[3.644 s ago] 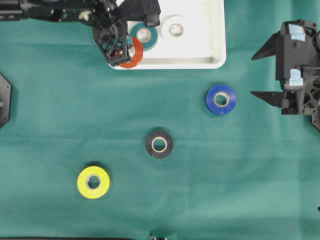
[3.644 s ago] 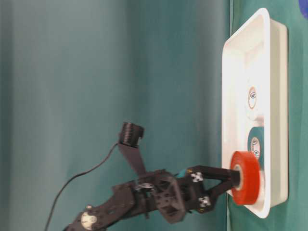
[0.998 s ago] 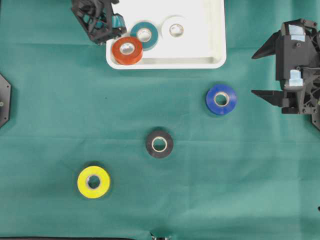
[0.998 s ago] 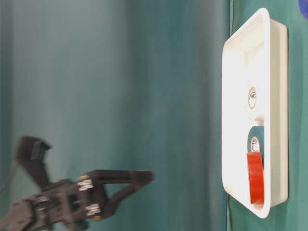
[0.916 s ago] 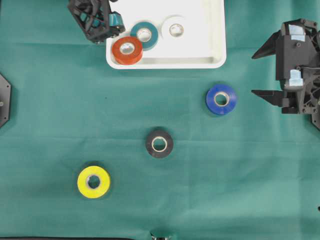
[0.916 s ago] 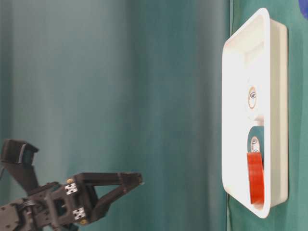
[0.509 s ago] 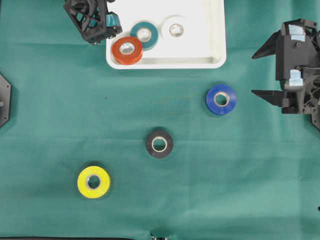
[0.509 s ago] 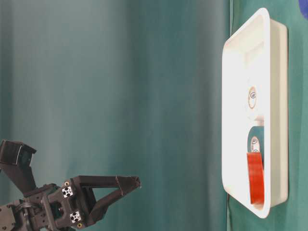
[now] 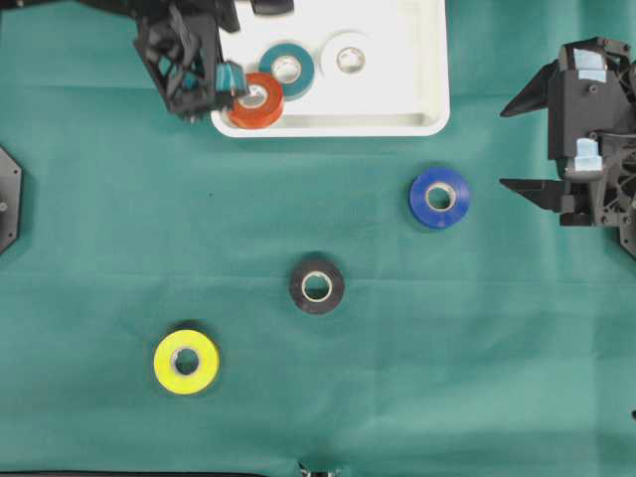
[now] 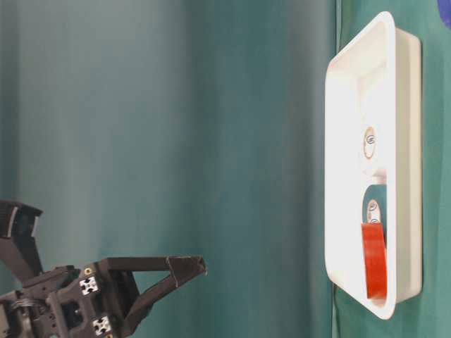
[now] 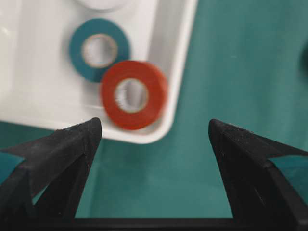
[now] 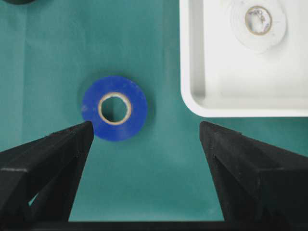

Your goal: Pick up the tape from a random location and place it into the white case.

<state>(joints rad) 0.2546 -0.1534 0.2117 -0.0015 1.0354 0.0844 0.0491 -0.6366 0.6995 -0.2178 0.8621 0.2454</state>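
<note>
The white case [image 9: 407,94] sits at the top of the overhead view and holds three rolls: a red tape [image 9: 253,100] in its front-left corner, a teal tape [image 9: 286,68] and a white tape [image 9: 349,58]. My left gripper [image 9: 194,75] hovers just left of that corner, open and empty, well above the cloth in the table-level view [image 10: 187,271]. Its wrist view shows the red tape [image 11: 134,101] and the case rim [image 11: 179,62] ahead of the spread fingers. A blue tape [image 9: 439,197] lies left of my open, empty right gripper [image 9: 505,149].
A black tape [image 9: 316,286] lies mid-table and a yellow tape [image 9: 186,362] at the front left, both flat on the green cloth. The right wrist view shows the blue tape [image 12: 114,108] and the case corner [image 12: 192,72] with the white tape [image 12: 256,21].
The left gripper let go of the red tape in the case, drew back high and to the left, and has now shifted slightly toward the front. The right arm has not moved.
</note>
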